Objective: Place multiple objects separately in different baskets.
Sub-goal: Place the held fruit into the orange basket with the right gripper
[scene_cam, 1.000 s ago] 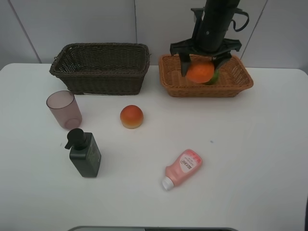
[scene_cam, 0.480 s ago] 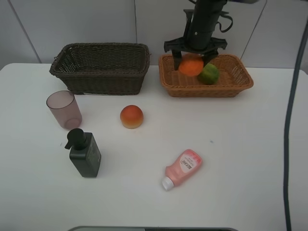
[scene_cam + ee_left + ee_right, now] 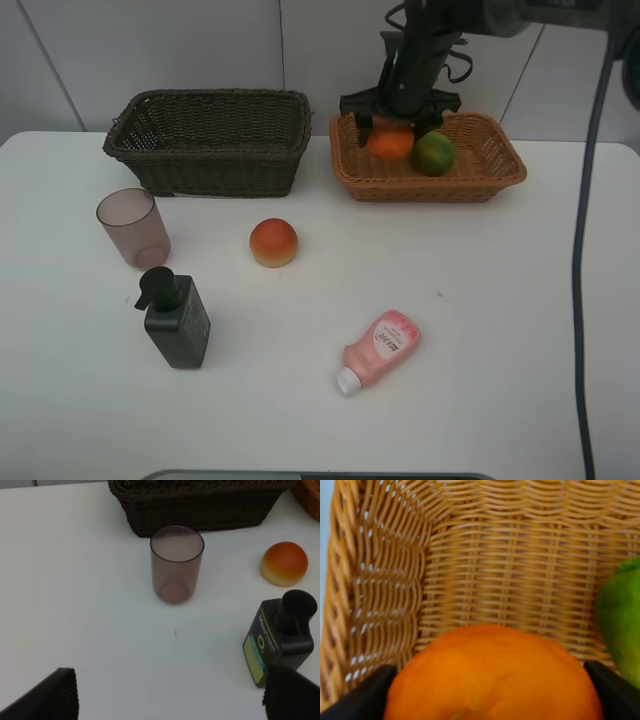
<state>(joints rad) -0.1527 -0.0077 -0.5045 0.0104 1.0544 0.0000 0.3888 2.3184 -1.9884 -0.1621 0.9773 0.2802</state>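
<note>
Here the right pincer point(image 3: 392, 132) pinches the orange point(image 3: 390, 143) between its fingers, inside the tan basket point(image 3: 500, 172).

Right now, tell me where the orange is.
High view, upper right: the orange is held by the right gripper at the left end of the tan basket, just left of the green fruit.

Shallow basket point(image 3: 430, 186) was woven orange-tan, deep basket point(image 3: 210, 165) dark brown. Cup point(image 3: 132, 228) was translucent pink, pump bottle point(image 3: 178, 322) black, tube point(image 3: 382, 348) pink with white cap. Peach point(image 3: 273, 242) was red-yellow, round fruit point(image 3: 436, 153) green.
</note>
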